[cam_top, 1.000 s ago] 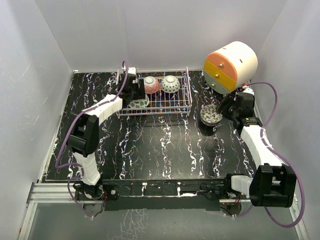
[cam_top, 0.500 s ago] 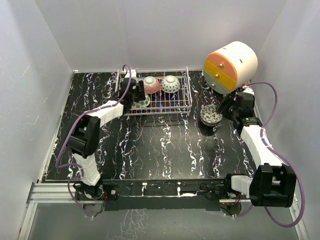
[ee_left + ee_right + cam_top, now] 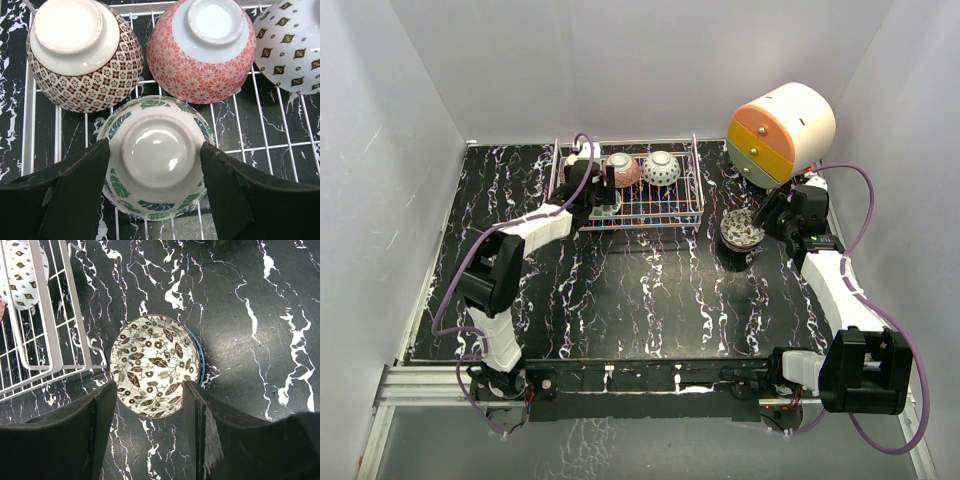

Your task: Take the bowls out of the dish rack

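The left gripper (image 3: 154, 150) reaches into the dish rack (image 3: 672, 212) and stands spread wide over a green-leaf bowl (image 3: 155, 162). One dark finger sits at each side of the bowl, and I cannot tell whether the pads touch its wall. That bowl lies upside down on the wire floor at the near side of the rack, pale foot ring up. Behind it three more bowls lie upside down in a row: a brown lattice bowl (image 3: 82, 60) on the left, a pink-red bowl (image 3: 200, 55) in the middle, and a white bowl with dark diamonds (image 3: 292, 47) on the right. The brown and pink-red ones stand just beside the green-leaf bowl.

The right gripper (image 3: 149, 390) is also released, its fingers apart on either side of a dark-leaf bowl (image 3: 155, 365). This bowl sits outside the rack on the black marbled table (image 3: 650, 290), just beside the rack's right near corner (a blue rim peeks from under its right edge). The big white cylinder (image 3: 800, 115) with the orange-yellow face stands behind it.
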`<state>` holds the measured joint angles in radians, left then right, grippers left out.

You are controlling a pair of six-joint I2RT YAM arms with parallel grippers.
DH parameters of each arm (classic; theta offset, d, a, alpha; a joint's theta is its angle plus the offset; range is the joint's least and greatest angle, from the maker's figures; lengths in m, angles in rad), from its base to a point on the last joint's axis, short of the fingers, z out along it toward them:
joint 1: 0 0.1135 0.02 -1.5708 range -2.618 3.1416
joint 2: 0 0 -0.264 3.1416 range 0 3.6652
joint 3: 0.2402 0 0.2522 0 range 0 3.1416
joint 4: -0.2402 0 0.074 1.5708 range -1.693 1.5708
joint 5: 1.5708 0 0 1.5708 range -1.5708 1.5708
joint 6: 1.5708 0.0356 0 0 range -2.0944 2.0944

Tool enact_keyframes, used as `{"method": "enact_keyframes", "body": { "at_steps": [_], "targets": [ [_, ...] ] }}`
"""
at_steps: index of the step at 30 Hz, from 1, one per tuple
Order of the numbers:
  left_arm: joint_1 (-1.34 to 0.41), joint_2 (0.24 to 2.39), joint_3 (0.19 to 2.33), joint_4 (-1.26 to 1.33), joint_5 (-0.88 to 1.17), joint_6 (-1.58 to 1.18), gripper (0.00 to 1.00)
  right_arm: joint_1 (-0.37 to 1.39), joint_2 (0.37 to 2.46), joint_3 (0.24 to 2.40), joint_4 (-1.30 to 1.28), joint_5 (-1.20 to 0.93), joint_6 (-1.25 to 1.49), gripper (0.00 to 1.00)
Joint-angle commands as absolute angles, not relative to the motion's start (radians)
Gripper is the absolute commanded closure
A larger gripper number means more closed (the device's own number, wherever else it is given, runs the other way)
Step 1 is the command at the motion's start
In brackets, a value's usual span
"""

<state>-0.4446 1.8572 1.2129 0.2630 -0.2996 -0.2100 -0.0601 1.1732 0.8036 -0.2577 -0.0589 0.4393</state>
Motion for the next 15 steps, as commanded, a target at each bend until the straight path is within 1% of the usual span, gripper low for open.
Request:
{"method": "enact_keyframes", "body": {
  "at_steps": [1,8,15],
  "targets": [
    [-0.470,1.818,1.205,0.257,-0.365,-0.166,0.28,-0.061,1.168,0.801,-0.201,-0.067,0.425,0.42],
    [-0.494,1.815,1.217,0.251,-0.396,-0.127,0.26,-0.060,1.167,0.799,-0.199,-0.069,0.425,0.42],
    [-0.494,1.827,1.219,0.239,-0.387,-0.139,0.27,-0.060,1.167,0.796,-0.199,-0.068,0.425,0.42]
  ]
}}
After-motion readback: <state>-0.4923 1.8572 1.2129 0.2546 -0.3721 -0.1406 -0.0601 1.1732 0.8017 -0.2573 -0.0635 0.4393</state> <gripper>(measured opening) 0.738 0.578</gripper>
